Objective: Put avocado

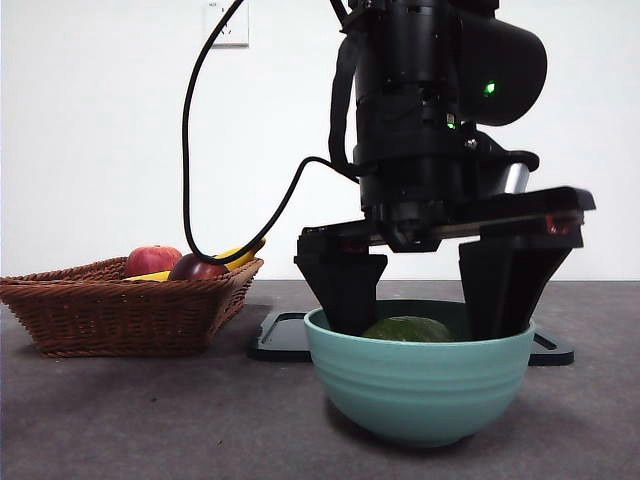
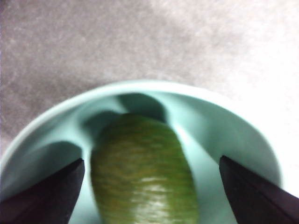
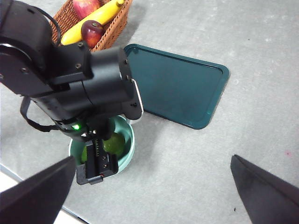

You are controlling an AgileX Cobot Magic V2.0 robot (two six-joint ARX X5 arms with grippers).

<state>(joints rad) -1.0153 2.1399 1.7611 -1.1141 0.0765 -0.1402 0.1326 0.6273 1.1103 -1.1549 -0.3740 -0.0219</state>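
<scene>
The dark green avocado (image 1: 408, 329) lies in the pale green bowl (image 1: 420, 385) at the front of the table. My left gripper (image 1: 430, 295) hangs over the bowl with its jaws open wide, one on each side of the avocado, not touching it. The left wrist view shows the avocado (image 2: 142, 175) lying free in the bowl (image 2: 56, 116) between the jaws. My right gripper (image 3: 149, 196) is open and empty, high above the table, looking down on the left arm, the bowl (image 3: 127, 150) and the avocado (image 3: 114, 143).
A wicker basket (image 1: 110, 305) at the left holds a red apple (image 1: 152, 260), a dark maroon fruit (image 1: 197, 268) and a banana (image 3: 96, 19). A dark green tray (image 3: 180, 88) lies flat behind the bowl. A black cable (image 1: 190, 130) loops down from the left arm.
</scene>
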